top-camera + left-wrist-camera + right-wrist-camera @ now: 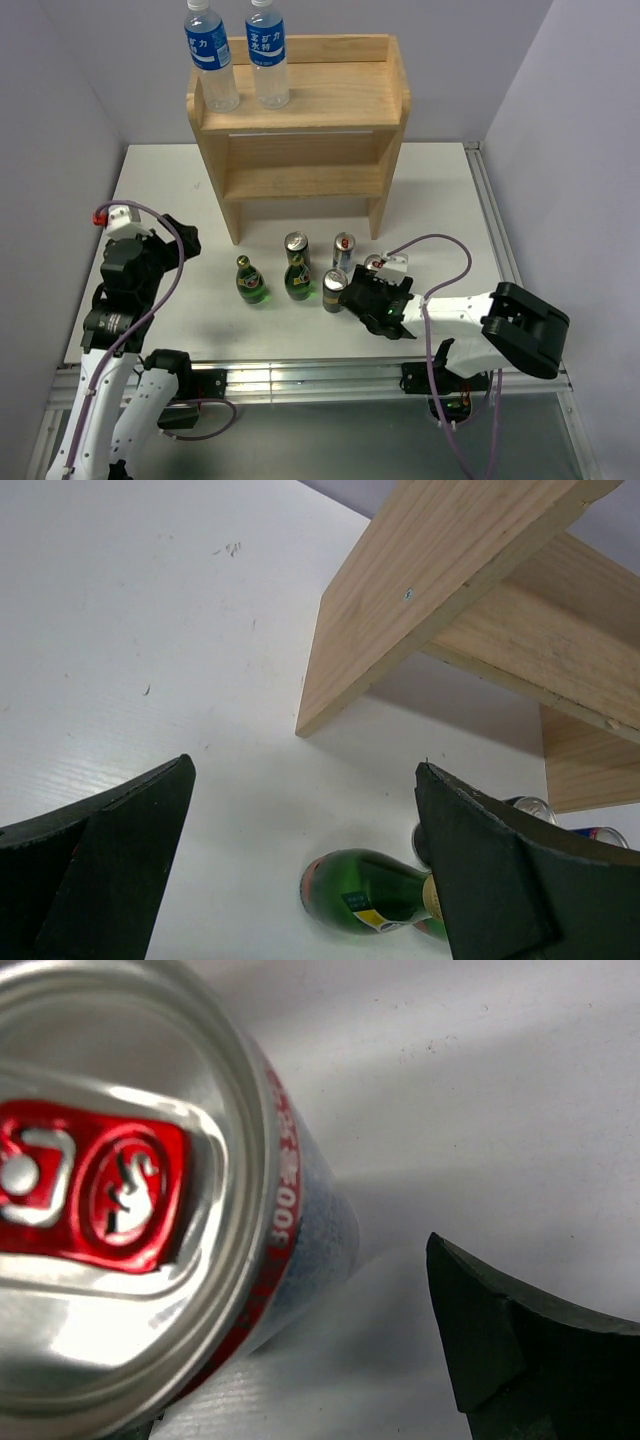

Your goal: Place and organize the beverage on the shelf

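shelf (pixel 300 130): light wood, two tiers, solid side panels, low rim round the top board; upright at the far side of the bench (pixel 160 190)
left water bottle (pixel 211 60): clear, blue label, upright on the top board near its left end
right water bottle (pixel 268 55): same kind, upright just beside it
left green bottle (pixel 251 281): dark green, upright on the bench before the shelf
right green bottle (pixel 298 281): alike, near to its right
far left can (pixel 296 243): upright just behind the right green bottle
far right can (pixel 343 247): upright
near can (pixel 334 290): silver lid, just right of the right green bottle
rightmost can (pixel 373 263): partly hidden
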{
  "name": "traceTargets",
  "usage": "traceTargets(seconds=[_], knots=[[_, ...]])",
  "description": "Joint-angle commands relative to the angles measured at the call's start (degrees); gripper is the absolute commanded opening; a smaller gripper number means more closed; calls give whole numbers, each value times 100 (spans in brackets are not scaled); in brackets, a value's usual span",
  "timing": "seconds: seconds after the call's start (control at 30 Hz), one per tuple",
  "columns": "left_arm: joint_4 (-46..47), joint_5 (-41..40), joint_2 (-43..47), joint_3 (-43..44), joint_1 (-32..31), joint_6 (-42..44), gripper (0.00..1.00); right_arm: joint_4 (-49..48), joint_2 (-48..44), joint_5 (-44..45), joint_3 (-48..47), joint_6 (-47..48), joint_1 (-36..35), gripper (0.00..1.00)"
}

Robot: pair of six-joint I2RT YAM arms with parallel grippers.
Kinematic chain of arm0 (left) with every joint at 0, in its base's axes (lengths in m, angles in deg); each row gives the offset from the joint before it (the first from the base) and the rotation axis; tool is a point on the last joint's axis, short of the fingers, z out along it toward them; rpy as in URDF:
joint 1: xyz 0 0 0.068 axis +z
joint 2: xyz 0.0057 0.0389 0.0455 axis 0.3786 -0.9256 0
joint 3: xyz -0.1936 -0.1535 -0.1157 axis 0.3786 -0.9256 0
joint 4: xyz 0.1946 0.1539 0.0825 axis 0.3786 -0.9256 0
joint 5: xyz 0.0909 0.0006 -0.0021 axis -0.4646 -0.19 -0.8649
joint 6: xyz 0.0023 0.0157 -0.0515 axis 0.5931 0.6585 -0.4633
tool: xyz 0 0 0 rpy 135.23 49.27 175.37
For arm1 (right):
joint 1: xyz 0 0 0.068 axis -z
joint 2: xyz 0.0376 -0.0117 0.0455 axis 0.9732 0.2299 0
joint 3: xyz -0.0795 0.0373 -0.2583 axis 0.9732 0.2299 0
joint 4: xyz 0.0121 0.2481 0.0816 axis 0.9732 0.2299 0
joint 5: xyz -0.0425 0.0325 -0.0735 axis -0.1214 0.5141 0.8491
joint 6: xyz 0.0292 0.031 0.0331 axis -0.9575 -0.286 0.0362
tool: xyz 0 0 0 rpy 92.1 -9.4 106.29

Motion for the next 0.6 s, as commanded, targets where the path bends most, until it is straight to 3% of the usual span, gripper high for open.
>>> traceTargets(seconds=[0.0,0.57], knots=[[477,-129,-57,-44,-66,163,99,-498,275,607,-145,4,-10,97],[777,-323,-312,-211,-304,242,99,-1903,372,1399,171,891,7,93]])
